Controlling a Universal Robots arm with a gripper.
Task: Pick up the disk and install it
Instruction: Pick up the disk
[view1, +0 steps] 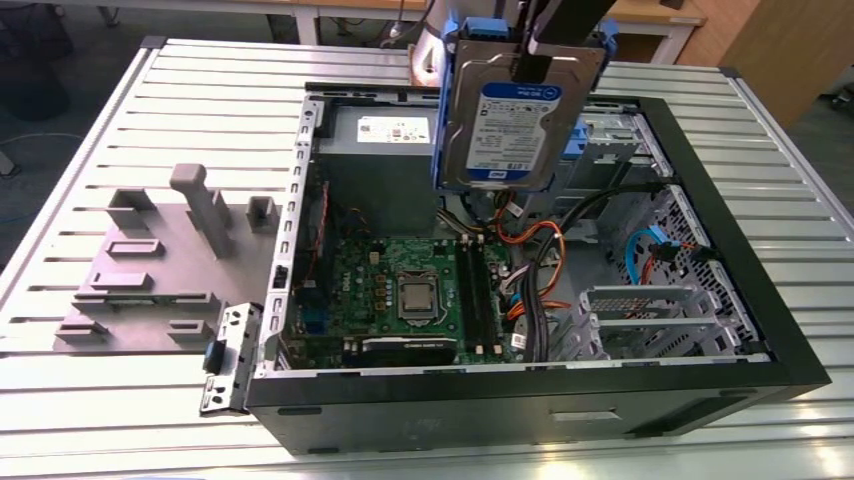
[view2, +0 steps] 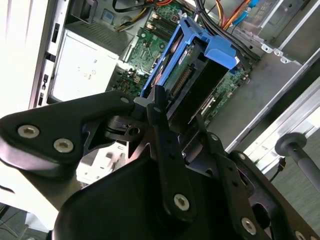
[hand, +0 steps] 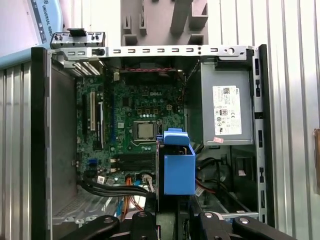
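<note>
Silver disk (view1: 514, 120), jaws clamped on its upper end, hangs on edge above the open case (view1: 534, 398), apparently held high to clear cables (view1: 537, 235) and board (view1: 400, 290).

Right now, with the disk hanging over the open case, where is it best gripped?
At its upper end, from above, jaws across the two flat faces: the disk hangs upright, leaving its lower end free. The gripper holds it so.

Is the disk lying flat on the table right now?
No, the claw holds the disk upright in the air above the open computer case.
</note>
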